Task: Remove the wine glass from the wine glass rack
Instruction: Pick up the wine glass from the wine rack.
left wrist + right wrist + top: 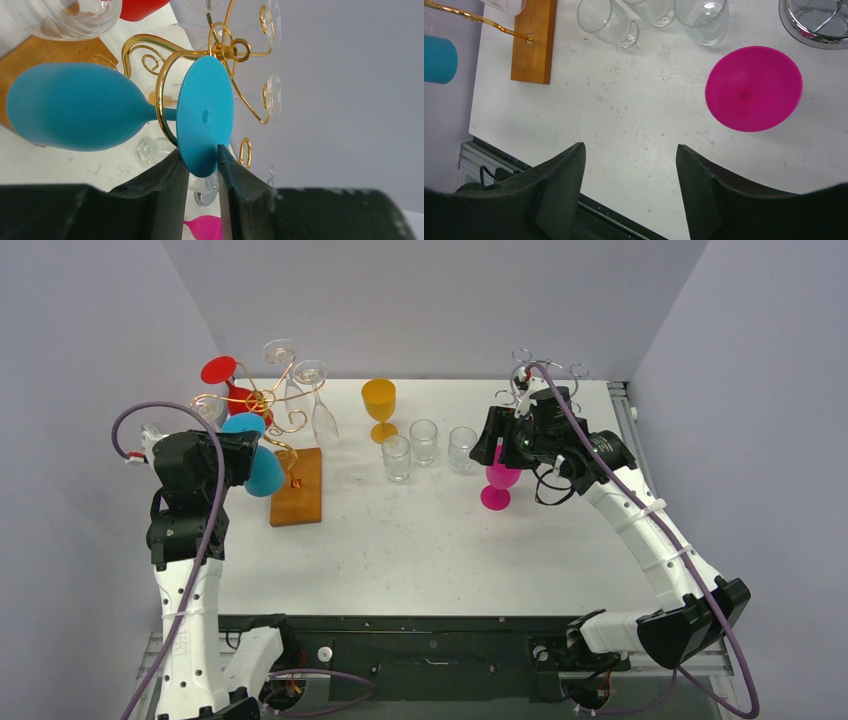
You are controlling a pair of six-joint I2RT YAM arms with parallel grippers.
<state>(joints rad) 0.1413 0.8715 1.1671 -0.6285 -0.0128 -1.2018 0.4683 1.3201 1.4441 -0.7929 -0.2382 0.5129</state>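
Left gripper (pixel 201 151) astride blue glass foot (pixel 205 112)

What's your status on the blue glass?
Left gripper bracketing blue wine glass foot, grip unconfirmed. Right gripper open, empty. Glass hangs in gold rack hook; clear glasses crowd neighbouring hooks.

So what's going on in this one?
The left claw is at the gold rack. Its fingers are closing around the round foot of the blue wine glass, which hangs with its stem through one of the rack's loops and is not yet off. The right claw hangs open over the table, holding nothing, with a pink glass standing just beyond it.
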